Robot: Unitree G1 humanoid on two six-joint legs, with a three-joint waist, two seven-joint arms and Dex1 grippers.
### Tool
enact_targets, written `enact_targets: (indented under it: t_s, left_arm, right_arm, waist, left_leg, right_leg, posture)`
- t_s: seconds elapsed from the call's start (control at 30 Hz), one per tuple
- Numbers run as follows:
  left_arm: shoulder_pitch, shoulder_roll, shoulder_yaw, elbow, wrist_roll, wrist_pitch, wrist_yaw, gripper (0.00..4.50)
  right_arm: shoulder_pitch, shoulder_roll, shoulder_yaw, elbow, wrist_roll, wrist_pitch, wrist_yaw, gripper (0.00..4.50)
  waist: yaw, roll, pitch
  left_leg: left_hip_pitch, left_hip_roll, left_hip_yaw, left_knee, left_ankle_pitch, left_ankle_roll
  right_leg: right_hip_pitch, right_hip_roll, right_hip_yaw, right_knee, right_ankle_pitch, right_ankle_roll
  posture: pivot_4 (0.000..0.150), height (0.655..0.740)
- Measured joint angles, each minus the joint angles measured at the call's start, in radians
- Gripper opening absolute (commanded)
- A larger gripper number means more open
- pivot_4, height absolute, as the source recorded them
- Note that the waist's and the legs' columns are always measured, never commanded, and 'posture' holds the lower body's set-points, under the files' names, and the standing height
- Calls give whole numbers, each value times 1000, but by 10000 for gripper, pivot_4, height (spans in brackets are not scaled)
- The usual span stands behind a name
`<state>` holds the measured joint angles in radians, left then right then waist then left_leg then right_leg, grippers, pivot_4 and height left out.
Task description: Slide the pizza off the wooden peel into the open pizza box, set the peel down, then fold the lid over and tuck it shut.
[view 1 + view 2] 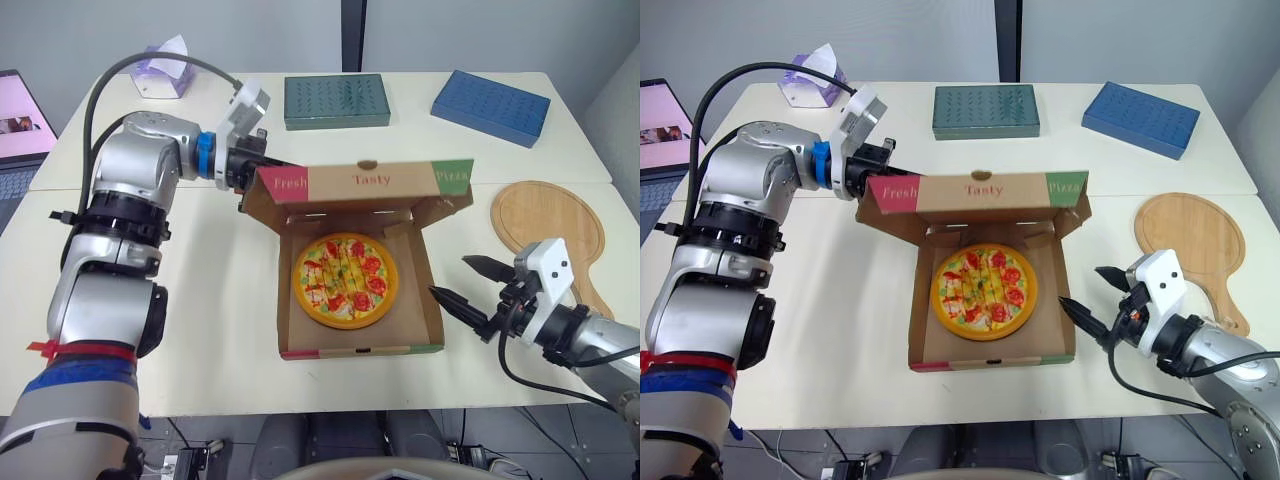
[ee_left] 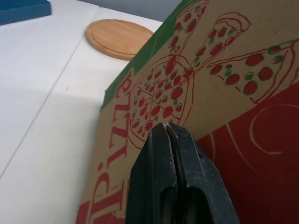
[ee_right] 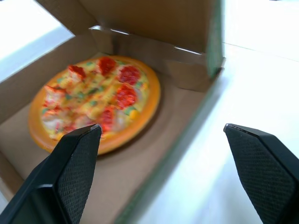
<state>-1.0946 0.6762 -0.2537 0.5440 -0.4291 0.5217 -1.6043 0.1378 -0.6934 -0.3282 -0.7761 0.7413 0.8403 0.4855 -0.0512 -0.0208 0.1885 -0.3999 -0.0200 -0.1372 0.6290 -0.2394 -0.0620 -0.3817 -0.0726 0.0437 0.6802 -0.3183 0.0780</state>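
The pizza [image 1: 345, 280] lies inside the cardboard pizza box [image 1: 350, 351] at the table's middle. The lid [image 1: 365, 181] stands half raised, leaning forward over the back of the box. My left gripper [image 1: 247, 170] is shut, its tips pressed against the lid's printed outer face [image 2: 224, 70] at the back left corner. My right gripper [image 1: 449, 276] is open, low over the table just right of the box's front right corner, with nothing between its fingers [image 3: 74, 163]. The round wooden peel [image 1: 548, 225] lies flat on the table at the right.
A green box [image 1: 336, 101] and a blue box [image 1: 491, 105] sit at the back of the table. A tissue box [image 1: 163, 72] stands at the back left, and a laptop [image 1: 20, 120] at the far left edge.
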Motion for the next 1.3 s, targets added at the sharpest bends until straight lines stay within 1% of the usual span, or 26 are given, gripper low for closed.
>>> enact_targets:
  t_s: [0.17,0.33,0.37,0.4,0.47,0.6,0.77,0.8,0.93,1.1,1.3]
  left_arm:
    - [64,33,-9,-140,-39,43,0,115]
    - [106,50,-15,-214,-47,67,0,115]
    - [113,53,-15,-227,-49,73,0,0]
    - [121,59,-15,-239,-55,82,0,0]
    - [139,71,-15,-273,-65,89,0,0]
    - [181,86,-16,-333,-74,105,0,0]
    - [216,86,-16,-375,-74,122,0,0]
    - [218,86,-16,-378,-74,125,0,0]
    - [225,86,-15,-391,-74,128,2,0]
    - [226,86,-12,-391,-74,130,3,0]
    - [262,86,-6,-411,-74,128,12,0]
  right_arm:
    - [0,-38,-5,20,-15,-5,23,45000]
    - [0,-70,-40,60,-21,-18,48,45000]
    - [-6,-75,-45,71,-23,-22,52,41346]
    - [-15,-75,-45,78,-24,-23,55,39896]
    - [-37,-76,-42,85,-26,-25,59,32435]
    - [-63,-76,-21,87,-33,-31,71,19702]
    - [-87,-76,14,90,-28,-30,94,2128]
    - [-87,-76,18,90,-22,-30,100,985]
    - [-86,-76,34,84,-17,-29,105,985]
    - [-87,-87,13,84,-13,-30,112,985]
    - [-69,-87,35,59,1,-27,125,985]
  waist:
    - [1,0,0]
    - [2,0,0]
    - [2,0,0]
    - [0,0,0]
    - [-1,0,0]
    - [1,0,0]
    - [2,0,0]
    - [2,0,0]
    - [2,0,0]
    - [2,0,0]
    - [2,0,0]
  left_leg:
    - [0,0,0,0,0,0]
    - [0,0,0,1,0,0]
    - [0,0,0,1,0,0]
    - [0,0,0,1,0,0]
    - [1,0,0,1,0,0]
    - [1,0,0,1,0,0]
    - [1,0,0,1,0,0]
    - [1,0,0,1,0,0]
    - [1,0,0,1,0,0]
    - [1,0,0,1,0,0]
    - [1,0,0,1,0,0]
  right_leg:
    - [0,0,0,0,0,0]
    - [1,0,0,0,0,0]
    - [1,0,0,0,0,0]
    - [1,0,0,0,0,0]
    - [1,0,0,0,0,0]
    - [1,0,0,0,0,0]
    - [1,0,0,0,0,0]
    - [1,0,0,0,0,0]
    - [2,0,0,0,0,0]
    - [2,0,0,0,0,0]
    - [2,0,0,0,0,0]
  posture:
    - [1500,7400]
    - [1500,7400]
    - [1500,7400]
    - [1500,7400]
    - [1500,7400]
    - [1500,7400]
    - [1500,7400]
    - [1500,7400]
    - [1500,7400]
    - [1500,7400]
    - [1500,7400]
